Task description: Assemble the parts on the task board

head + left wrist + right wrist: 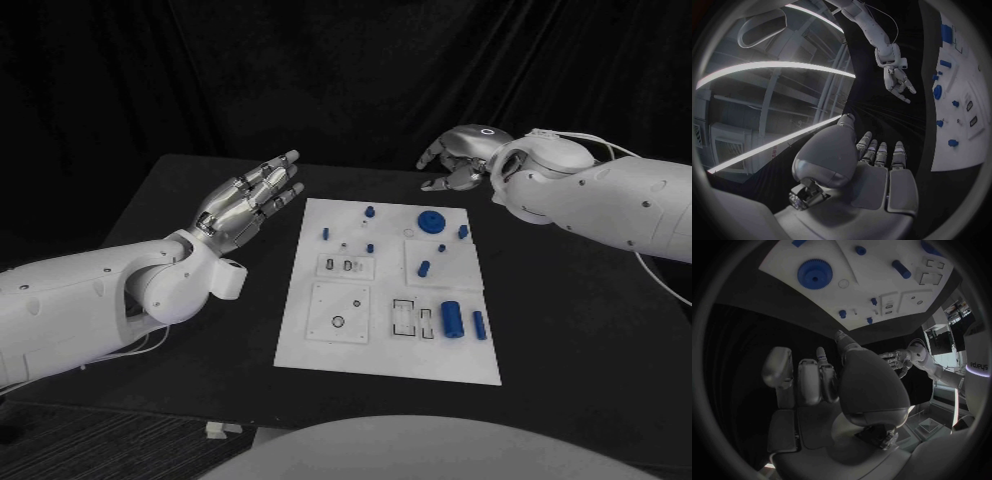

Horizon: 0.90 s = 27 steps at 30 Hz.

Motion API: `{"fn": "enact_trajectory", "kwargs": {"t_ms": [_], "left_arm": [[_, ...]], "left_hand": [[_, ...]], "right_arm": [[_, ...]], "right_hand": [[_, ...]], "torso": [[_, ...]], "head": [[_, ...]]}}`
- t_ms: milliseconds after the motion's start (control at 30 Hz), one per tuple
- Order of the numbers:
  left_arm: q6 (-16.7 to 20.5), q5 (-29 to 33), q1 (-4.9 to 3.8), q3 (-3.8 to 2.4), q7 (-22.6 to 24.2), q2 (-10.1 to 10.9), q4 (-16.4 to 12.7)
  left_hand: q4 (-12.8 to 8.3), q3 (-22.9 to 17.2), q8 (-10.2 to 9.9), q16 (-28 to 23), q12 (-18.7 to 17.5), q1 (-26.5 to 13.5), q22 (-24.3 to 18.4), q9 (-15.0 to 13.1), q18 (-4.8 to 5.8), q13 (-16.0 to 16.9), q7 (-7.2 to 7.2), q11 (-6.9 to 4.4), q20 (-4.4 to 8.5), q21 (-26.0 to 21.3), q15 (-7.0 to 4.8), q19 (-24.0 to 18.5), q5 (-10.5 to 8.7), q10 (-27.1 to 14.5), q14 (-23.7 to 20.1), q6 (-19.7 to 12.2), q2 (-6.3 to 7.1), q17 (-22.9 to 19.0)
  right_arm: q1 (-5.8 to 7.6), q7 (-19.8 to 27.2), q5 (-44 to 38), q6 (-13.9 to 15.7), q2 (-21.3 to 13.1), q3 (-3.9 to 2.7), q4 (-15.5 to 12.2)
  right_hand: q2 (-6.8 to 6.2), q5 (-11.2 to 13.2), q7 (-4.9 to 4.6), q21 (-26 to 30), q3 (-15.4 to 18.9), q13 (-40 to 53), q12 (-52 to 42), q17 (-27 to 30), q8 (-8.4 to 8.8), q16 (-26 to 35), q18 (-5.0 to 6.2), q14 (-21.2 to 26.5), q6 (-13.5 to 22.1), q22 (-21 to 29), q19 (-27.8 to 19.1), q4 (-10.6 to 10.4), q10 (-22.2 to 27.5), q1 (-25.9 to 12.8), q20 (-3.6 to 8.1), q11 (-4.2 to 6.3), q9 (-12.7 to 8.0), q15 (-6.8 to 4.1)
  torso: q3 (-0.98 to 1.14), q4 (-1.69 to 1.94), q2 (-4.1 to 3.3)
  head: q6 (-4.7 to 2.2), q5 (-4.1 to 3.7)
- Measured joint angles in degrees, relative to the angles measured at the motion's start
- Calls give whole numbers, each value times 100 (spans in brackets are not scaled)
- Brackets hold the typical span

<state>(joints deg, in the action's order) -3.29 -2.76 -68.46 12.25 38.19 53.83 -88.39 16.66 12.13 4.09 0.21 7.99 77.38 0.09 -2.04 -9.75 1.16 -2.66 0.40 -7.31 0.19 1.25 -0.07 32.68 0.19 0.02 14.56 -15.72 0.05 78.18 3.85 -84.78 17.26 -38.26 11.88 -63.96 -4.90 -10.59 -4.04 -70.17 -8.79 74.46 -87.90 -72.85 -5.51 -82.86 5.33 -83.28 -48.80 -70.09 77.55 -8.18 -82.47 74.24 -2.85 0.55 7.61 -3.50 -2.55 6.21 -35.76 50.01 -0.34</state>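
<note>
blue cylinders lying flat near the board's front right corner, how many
2: a thick blue cylinder lying beside the cutouts, and a thinner one beside it, nearer the task board's right edge. Nothing hides them.

Board point(325, 350): white plate mid-table, bare black table point(577, 330) on every side of it.
Left hand point(253, 200): raised beside the board's far left corner, fingers apart, holding nothing; apart from the board.
Right hand point(459, 160): above the table beyond the board's far right corner, fingers curled, off the board.
Over the board: open between the two hands.
Obstacles on board: gear point(431, 221), upright pegs point(371, 212), cylinders point(453, 319) lying near the right edge.
</note>
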Motion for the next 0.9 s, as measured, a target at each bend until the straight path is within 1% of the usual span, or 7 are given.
{"fn": "enact_trajectory", "kwargs": {"t_ms": [67, 233, 500, 533, 733, 833, 900], "left_arm": [[-15, 0, 5, 0, -10, -16, 9], [-53, -1, 10, 0, -31, -47, 31], [-98, -1, 14, 0, -65, -59, 46], [-103, -1, 14, 0, -72, -57, 46], [-126, -1, 18, 0, -104, -45, 48], [-134, -2, 20, 0, -121, -40, 51], [-142, -2, 23, 0, -132, -40, 55]], "left_hand": [[0, 0, 0, 0, 0, 0, 0, 0, 0, 0, 0, 0, 0, 0, 0, 0, 0, 0, 0, 0, 0, 0], [0, 0, 0, 0, 0, 0, 0, 0, 0, 0, 0, 0, 0, 0, 0, 0, 24, 0, 0, 0, 0, 0], [-15, -15, 0, 0, -1, 25, 0, 1, 0, 0, 0, 0, -20, 0, 22, 20, 47, 0, -19, 0, -17, 1], [-15, -15, 0, 0, -1, 44, 0, 1, 0, 0, 0, 0, -21, 0, 33, 21, 47, 0, -7, 0, 1, 1], [-15, -15, 0, 0, -1, 43, 1, 1, 0, 0, 0, -1, -20, 0, 41, 20, 67, 0, 0, 0, 0, 2], [-15, -15, 0, 0, -1, 43, 1, 1, 0, 0, 0, 0, -20, 0, 41, 20, 67, 0, 0, 0, 0, 2], [-31, -31, 0, 0, -1, 43, 1, 1, 0, 0, 0, 0, -20, 0, 41, 20, 102, 0, 0, 0, 0, 3]], "right_arm": [[-46, -56, 85, -58, -41, 0, 39], [-156, -158, 212, -164, -101, 3, 91], [-336, -302, 313, -302, -128, 2, 185], [-361, -321, 316, -324, -125, 2, 207], [-484, -401, 308, -423, -102, 3, 278], [-523, -431, 299, -465, -72, 3, 304], [-546, -448, 293, -490, -50, 3, 316]], "right_hand": [[24, -31, 15, -567, 71, 45, -175, -174, -66, -568, -103, -47, -98, -394, 292, -62, -116, -101, 22, 22, 59, -30], [-9, -245, 29, -1309, 200, 49, -191, -210, -135, -700, -226, -67, -130, -487, 621, -213, -126, -299, 68, 32, 150, -49], [-30, -405, 29, -1673, 219, 49, -191, -210, -138, -700, -318, -67, -129, -486, 620, -330, -145, -422, 69, 51, 188, -49], [-30, -451, 43, -1720, 213, 49, -190, -209, -138, -700, -403, -80, -115, -486, 620, -336, -158, -422, 69, 64, 195, -62], [-30, -486, 92, -1885, 213, 48, -190, -209, -137, -700, -402, -71, -65, -486, 640, -336, -144, -422, 89, 93, 205, -86], [-2, -644, 129, -1918, 147, 48, -190, -209, -137, -700, -401, -71, 40, -485, 640, -270, -144, -394, 89, 93, 209, -126], [69, -777, 119, -1947, 79, 48, -190, -209, -126, -700, -493, -71, 72, -485, 661, -202, -144, -316, 110, 93, 224, -126]], "torso": [[-4, -8, 19], [-8, -34, 62], [1, -57, 96], [1, -58, 96], [-1, -54, 94], [-3, -49, 94], [-3, -47, 94]], "head": [[0, 12], [0, 39], [1, 49], [1, 49], [1, 42], [0, 31], [-1, 25]]}}
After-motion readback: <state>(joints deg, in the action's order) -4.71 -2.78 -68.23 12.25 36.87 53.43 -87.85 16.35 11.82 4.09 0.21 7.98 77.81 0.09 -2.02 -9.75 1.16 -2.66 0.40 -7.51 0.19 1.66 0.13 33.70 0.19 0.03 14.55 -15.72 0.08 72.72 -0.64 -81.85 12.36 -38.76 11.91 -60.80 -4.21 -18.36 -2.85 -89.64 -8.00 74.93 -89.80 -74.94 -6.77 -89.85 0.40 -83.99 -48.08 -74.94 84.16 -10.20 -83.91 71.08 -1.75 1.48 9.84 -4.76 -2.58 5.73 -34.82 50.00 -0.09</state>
